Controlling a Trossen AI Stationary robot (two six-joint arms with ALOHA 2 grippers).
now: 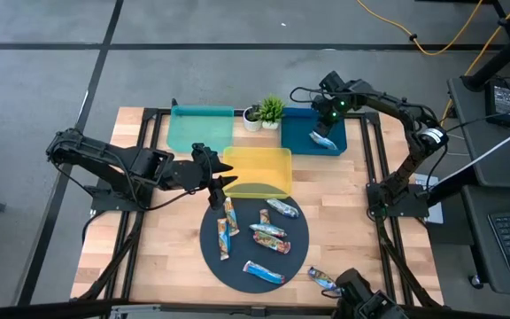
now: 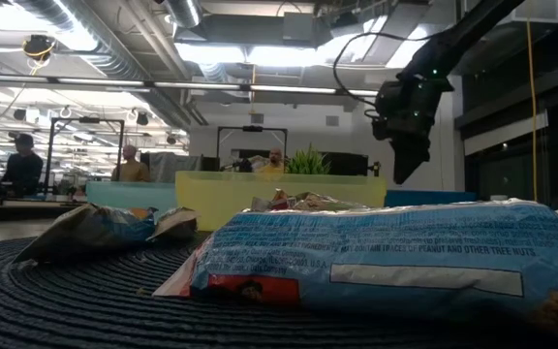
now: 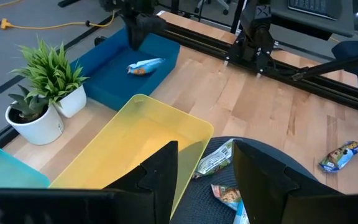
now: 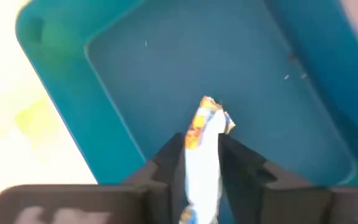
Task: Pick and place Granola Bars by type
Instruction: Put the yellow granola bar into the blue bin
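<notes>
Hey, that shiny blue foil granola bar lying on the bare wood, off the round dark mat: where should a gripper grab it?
Grip the blue foil-wrapped granola bar across its narrow middle, coming straight down. It lies flat on the wooden table with its long axis slanted, so turn the fingers crosswise to it.

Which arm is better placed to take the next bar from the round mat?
Left. The left gripper, open, hangs at the mat edge near the bars, while the right gripper is above the dark blue tray.
</notes>
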